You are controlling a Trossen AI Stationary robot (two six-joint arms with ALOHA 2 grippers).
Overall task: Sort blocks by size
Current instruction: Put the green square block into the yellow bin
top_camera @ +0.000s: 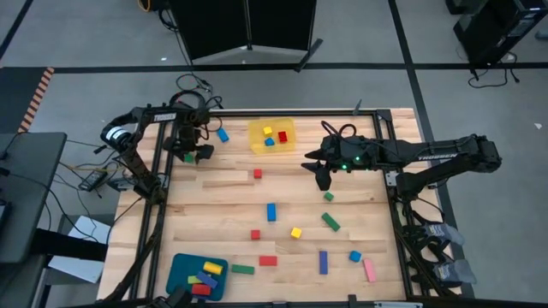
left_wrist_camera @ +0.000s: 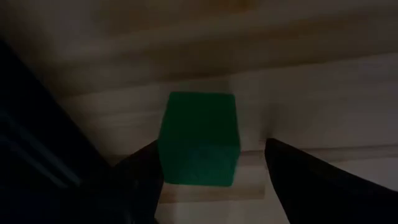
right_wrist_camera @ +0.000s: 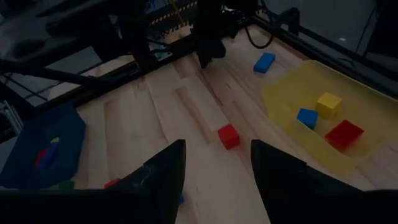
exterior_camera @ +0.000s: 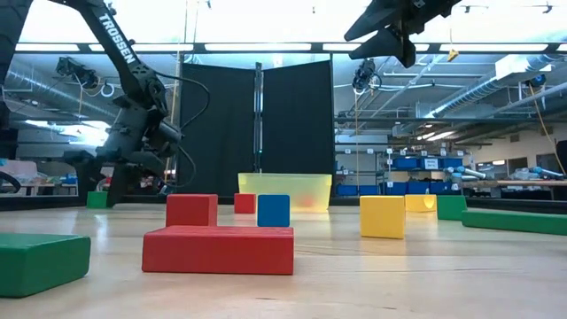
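Note:
A small green cube (left_wrist_camera: 199,138) rests on the wooden table near its far left corner (top_camera: 188,158). My left gripper (left_wrist_camera: 211,144) points down over it, open, with one finger on each side of the cube. My right gripper (right_wrist_camera: 214,174) hangs open high above the middle of the table (top_camera: 322,175) with nothing between its fingers. Other blocks lie scattered over the table, among them a red cube (right_wrist_camera: 228,135) and a blue block (right_wrist_camera: 264,61). My left gripper comes at the green cube from above. One finger (left_wrist_camera: 142,174) stands right against the cube's side (left_wrist_camera: 163,155); whether it touches, I cannot tell. The other finger (left_wrist_camera: 298,165) is clear of the cube, which sits flat on the table.
A translucent yellow tray (top_camera: 289,137) at the far middle holds a yellow, a blue and a red cube. A teal tray (top_camera: 178,272) at the near left holds several blocks. Loose blocks lie across the near half, such as a pink bar (top_camera: 369,270) and a green bar (top_camera: 330,222).

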